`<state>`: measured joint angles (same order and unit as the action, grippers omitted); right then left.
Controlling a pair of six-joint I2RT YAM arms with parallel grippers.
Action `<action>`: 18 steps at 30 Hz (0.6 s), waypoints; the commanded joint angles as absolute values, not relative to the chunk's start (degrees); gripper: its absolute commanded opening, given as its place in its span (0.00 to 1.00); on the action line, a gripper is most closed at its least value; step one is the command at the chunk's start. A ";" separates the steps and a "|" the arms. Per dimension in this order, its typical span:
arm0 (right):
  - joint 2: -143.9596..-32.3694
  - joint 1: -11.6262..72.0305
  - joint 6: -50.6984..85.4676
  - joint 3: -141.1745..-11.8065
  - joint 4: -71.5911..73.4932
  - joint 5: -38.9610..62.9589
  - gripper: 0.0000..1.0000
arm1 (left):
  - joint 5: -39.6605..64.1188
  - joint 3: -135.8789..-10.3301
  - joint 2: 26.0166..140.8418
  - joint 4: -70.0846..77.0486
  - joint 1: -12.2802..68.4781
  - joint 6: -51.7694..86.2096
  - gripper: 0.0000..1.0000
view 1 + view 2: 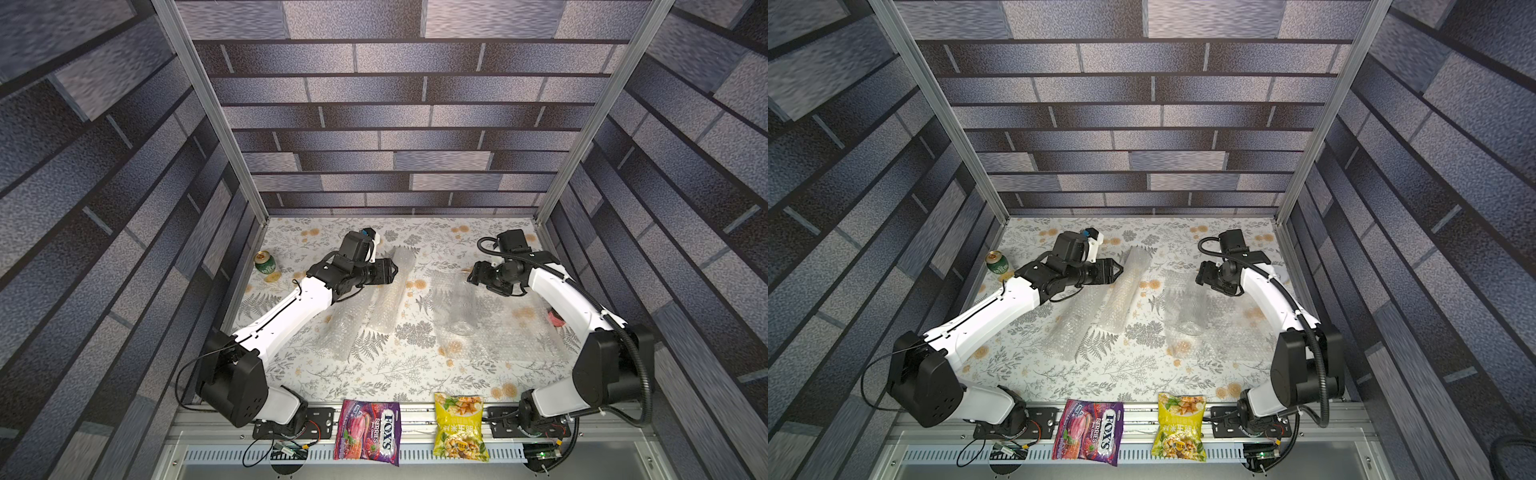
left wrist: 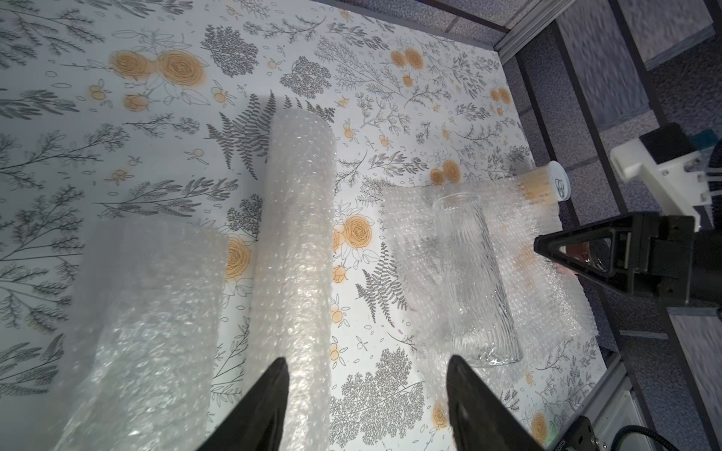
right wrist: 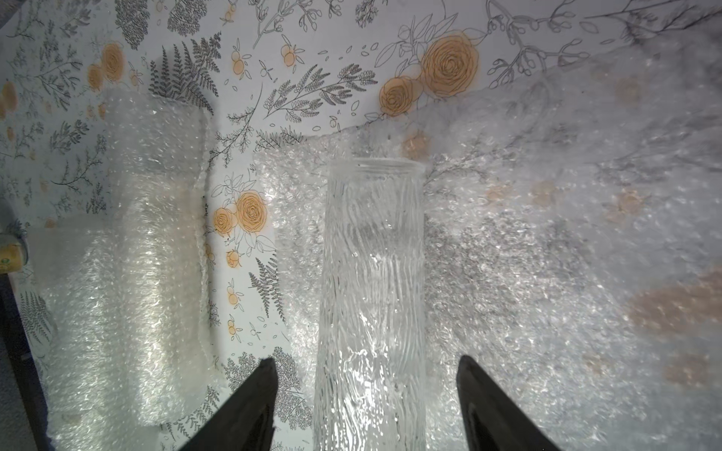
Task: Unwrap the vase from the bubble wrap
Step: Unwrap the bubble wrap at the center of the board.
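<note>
A clear ribbed glass vase (image 1: pixel 461 307) (image 1: pixel 1190 309) lies on its side on a spread-out sheet of bubble wrap (image 1: pixel 511 332) (image 1: pixel 1237 332), bare on top. My right gripper (image 1: pixel 469 277) (image 3: pixel 365 361) hangs open over the vase's far end. In the right wrist view the vase (image 3: pixel 373 293) runs between the two fingers with a gap on each side. My left gripper (image 1: pixel 395 270) (image 2: pixel 365 361) is open and empty beside a rolled-up bubble wrap tube (image 1: pixel 392 291) (image 2: pixel 297 234). The vase (image 2: pixel 474 273) shows further off in that view.
Another bubble wrap roll (image 1: pixel 345 324) lies left of the first. A green can (image 1: pixel 265 262) stands at the far left. A purple candy bag (image 1: pixel 368 432) and a yellow snack bag (image 1: pixel 460 428) lie on the front rail. A small white-lidded container (image 2: pixel 558 185) lies beyond the sheet.
</note>
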<state>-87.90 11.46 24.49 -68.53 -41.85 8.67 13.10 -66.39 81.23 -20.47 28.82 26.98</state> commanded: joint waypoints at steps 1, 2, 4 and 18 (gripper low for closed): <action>-91.19 13.10 26.08 -71.52 -40.59 5.53 0.76 | 12.74 -64.39 78.96 -21.93 27.53 26.37 0.68; -92.05 13.43 26.12 -72.11 -40.85 4.47 0.77 | 12.91 -64.08 78.72 -21.89 27.20 26.45 0.68; -94.23 13.80 26.27 -73.27 -41.34 2.00 0.80 | 13.27 -63.51 78.25 -21.85 26.59 26.54 0.69; -105.64 14.59 26.04 -80.95 -42.65 0.60 0.83 | 15.01 -61.78 77.17 -20.48 24.02 26.62 0.69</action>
<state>-104.16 14.15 25.74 -78.61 -41.30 1.48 13.74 -62.61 79.00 -20.69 24.58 27.00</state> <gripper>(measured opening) 0.830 0.692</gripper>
